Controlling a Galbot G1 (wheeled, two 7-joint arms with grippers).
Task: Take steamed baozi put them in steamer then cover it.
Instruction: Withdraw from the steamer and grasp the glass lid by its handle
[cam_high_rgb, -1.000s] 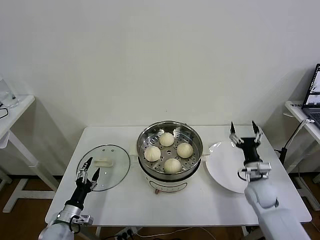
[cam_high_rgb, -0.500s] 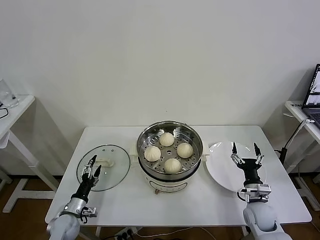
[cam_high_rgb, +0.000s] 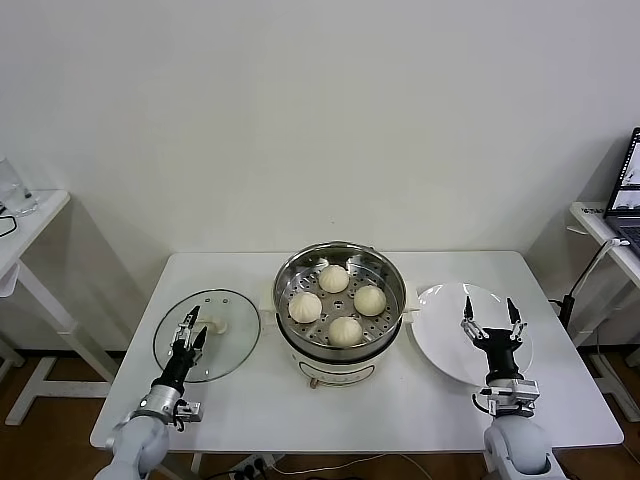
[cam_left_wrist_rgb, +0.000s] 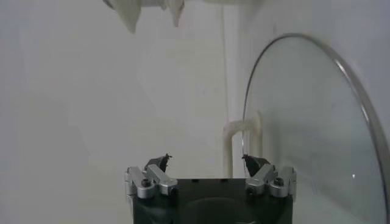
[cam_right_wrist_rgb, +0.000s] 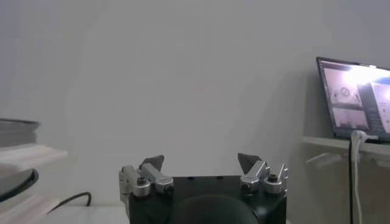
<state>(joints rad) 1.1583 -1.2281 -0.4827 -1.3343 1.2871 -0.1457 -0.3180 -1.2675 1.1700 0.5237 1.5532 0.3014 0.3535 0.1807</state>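
Steamed baozi (cam_high_rgb: 345, 329), four cream-white pleated dough buns, are seen on the perforated tray of the round stainless-steel steamer (cam_high_rgb: 383, 268) at the centre of the white table (cam_high_rgb: 255, 400). The round clear glass cover (cam_high_rgb: 230, 305) is laid flat left of it. The left gripper (cam_high_rgb: 189, 329) is spread open over the cover, grasping nothing. The right gripper (cam_high_rgb: 491, 321) is spread open over the flat white plate (cam_high_rgb: 440, 340), empty.

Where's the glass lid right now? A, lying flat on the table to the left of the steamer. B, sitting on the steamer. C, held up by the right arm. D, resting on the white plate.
A: the lid lies flat on the table, left of the open steamer holding four buns.
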